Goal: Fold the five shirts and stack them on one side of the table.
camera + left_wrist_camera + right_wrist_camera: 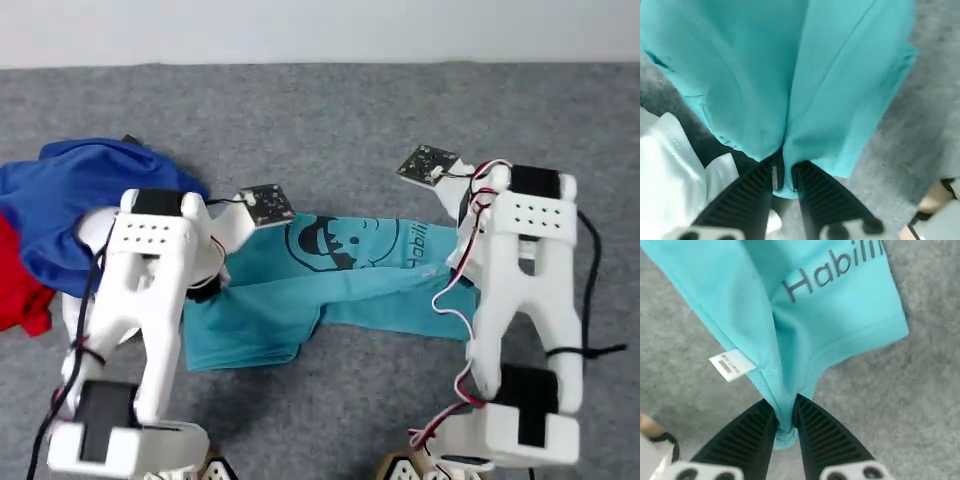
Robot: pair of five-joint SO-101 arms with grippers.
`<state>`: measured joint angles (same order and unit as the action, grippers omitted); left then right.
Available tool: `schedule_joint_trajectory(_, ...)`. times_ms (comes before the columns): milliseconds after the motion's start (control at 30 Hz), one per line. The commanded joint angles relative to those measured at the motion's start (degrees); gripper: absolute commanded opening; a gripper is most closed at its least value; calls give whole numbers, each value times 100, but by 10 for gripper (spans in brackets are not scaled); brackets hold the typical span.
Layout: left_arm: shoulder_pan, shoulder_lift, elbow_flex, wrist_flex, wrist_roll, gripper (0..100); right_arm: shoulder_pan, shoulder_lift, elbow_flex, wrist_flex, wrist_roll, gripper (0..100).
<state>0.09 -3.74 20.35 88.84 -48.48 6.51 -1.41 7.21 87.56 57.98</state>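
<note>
Now, with left end effector (783, 172) and right end effector (785, 415) each pinching the teal shirt (340, 290), I'd lay the held edge down, holding it taut between them, and let go.

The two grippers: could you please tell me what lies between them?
The teal shirt spans the whole stretch, the left gripper pinching one end and the right gripper the other; the high view shows it lying on the grey table.

Left of spread shirt (340, 285), shirt pile (60, 215)
</note>
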Motion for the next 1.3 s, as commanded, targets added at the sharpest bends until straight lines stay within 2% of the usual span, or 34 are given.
schedule_joint_trajectory(0, -193, 396, -22, -404, -97, 8, 84, 233, -35, -365, 9, 11)
schedule_joint_trajectory(133, -158, 791, -84, -404, -88, 22, 84, 444, -70, -426, -132, 39)
schedule_joint_trajectory(300, -158, 738, -629, -9, 352, 77, 75, 48, -79, -198, -492, 199)
schedule_joint_trajectory(367, -158, 589, -980, 255, 492, 91, 48, -242, -79, -101, -607, 232)
schedule_joint_trajectory(533, -158, 44, -1763, 765, 615, 118, 48, -998, -79, -4, -624, 240)
schedule_joint_trajectory(700, -273, -316, -2009, 782, 615, 120, 57, -1552, -79, -4, -633, 240)
schedule_joint_trajectory(800, -519, -325, -1991, 492, 651, 115, 75, -1727, -70, -4, -633, 239)
schedule_joint_trajectory(933, -1020, 114, -1974, -492, 1442, 115, 92, -1736, -53, -4, -853, 238)
schedule_joint_trajectory(1133, -1178, 1811, -2062, -1662, 2233, 78, 48, -1727, -35, -40, -1574, 238)
schedule_joint_trajectory(1267, -1204, 2980, -2668, -1934, 2382, 34, 48, -1719, 62, -66, -1811, 238)
